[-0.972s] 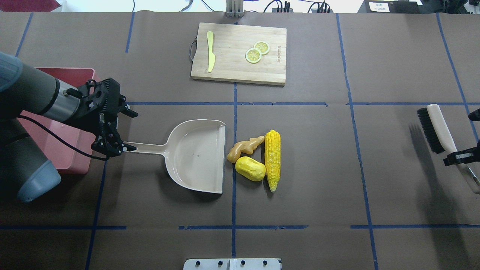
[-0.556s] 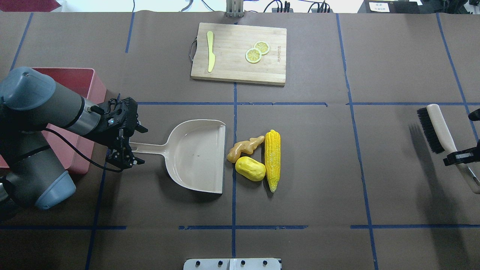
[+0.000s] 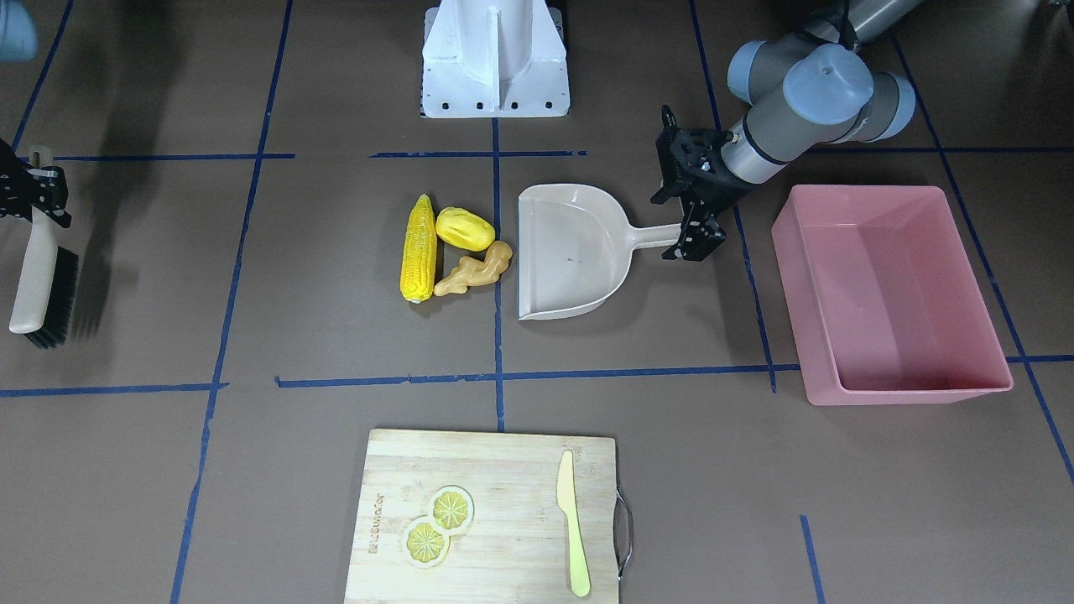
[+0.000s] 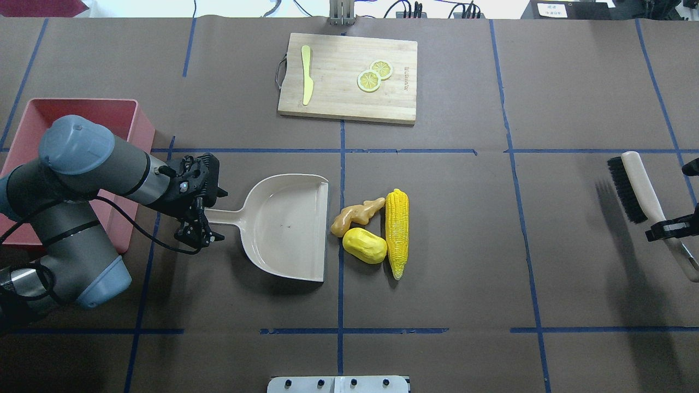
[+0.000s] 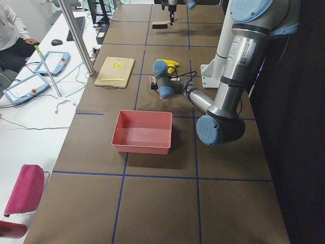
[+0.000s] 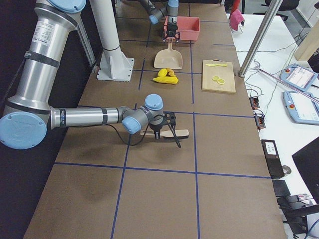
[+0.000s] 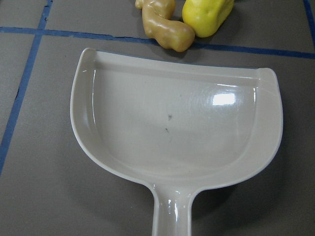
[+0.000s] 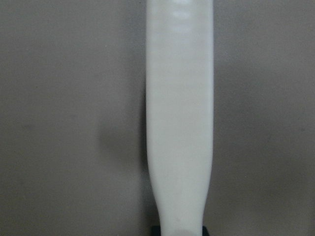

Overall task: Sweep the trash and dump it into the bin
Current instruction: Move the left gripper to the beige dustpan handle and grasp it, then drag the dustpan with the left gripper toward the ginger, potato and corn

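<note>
The trash lies together mid-table: a yellow corn cob [image 4: 397, 232] [image 3: 419, 249], a lumpy yellow oval vegetable [image 4: 365, 245] [image 3: 464, 228] and a tan ginger root [image 4: 355, 215] [image 3: 474, 270], just off the open lip of a beige dustpan [image 4: 286, 226] [image 3: 566, 252] [image 7: 172, 128]. My left gripper [image 4: 210, 215] [image 3: 675, 226] is open, its fingers above the dustpan handle's end. The pink bin [image 4: 117, 117] [image 3: 898, 285] stands behind my left arm. My right gripper [image 4: 669, 226] [image 3: 33, 189] is shut on the handle of a black-bristled brush [image 4: 628, 185] [image 3: 38, 285] at the table's far right.
A wooden cutting board [image 4: 338, 82] [image 3: 503, 503] lies at the far side, with a pale green knife [image 4: 307, 82] and two lemon slices [image 4: 374, 76] on it. Blue tape lines cross the brown table cover.
My left arm has swung right and lowered, bringing its open gripper closer to the dustpan handle. The dustpan, the trash and my right arm have not moved.
</note>
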Action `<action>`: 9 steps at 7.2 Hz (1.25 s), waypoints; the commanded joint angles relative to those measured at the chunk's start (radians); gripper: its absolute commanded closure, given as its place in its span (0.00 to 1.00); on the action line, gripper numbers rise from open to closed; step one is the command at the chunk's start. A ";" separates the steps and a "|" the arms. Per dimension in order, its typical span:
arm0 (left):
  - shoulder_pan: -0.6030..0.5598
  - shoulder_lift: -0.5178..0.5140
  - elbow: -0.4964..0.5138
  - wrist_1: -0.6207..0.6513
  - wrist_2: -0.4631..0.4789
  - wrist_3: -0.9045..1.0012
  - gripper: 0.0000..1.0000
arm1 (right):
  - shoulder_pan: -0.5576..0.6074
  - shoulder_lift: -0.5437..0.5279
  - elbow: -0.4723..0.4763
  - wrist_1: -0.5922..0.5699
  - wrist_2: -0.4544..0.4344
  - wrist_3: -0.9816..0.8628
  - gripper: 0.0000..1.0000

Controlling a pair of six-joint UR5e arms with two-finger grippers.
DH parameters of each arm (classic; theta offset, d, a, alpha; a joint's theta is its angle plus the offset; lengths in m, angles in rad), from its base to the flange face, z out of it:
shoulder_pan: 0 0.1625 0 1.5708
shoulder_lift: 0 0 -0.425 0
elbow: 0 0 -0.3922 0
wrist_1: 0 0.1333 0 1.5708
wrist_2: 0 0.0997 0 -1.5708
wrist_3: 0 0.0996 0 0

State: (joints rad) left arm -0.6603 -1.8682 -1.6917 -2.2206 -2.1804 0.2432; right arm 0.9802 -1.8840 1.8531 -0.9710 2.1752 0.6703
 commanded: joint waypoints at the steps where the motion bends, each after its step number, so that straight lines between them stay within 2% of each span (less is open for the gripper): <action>1: 0.033 -0.003 0.029 -0.014 0.001 -0.005 0.00 | 0.000 -0.001 0.000 0.000 0.000 0.000 1.00; 3: 0.044 -0.011 0.043 -0.014 0.001 -0.007 0.02 | 0.000 -0.003 0.000 0.000 0.000 0.000 1.00; 4: 0.044 -0.012 0.041 -0.014 -0.001 -0.009 0.20 | 0.000 -0.003 0.000 0.002 0.000 0.000 1.00; 5: 0.044 -0.014 0.032 -0.013 -0.001 -0.009 0.57 | 0.003 -0.004 0.000 0.002 0.000 0.000 1.00; 7: 0.027 -0.029 0.030 -0.013 0.010 0.001 0.92 | 0.003 -0.004 0.000 0.002 0.000 0.000 1.00; 9: 0.027 -0.055 0.024 -0.010 0.051 -0.001 0.95 | 0.003 -0.004 0.001 0.002 0.000 0.000 1.00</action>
State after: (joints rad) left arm -0.6318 -1.9131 -1.6646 -2.2320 -2.1458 0.2425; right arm 0.9832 -1.8883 1.8532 -0.9695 2.1752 0.6704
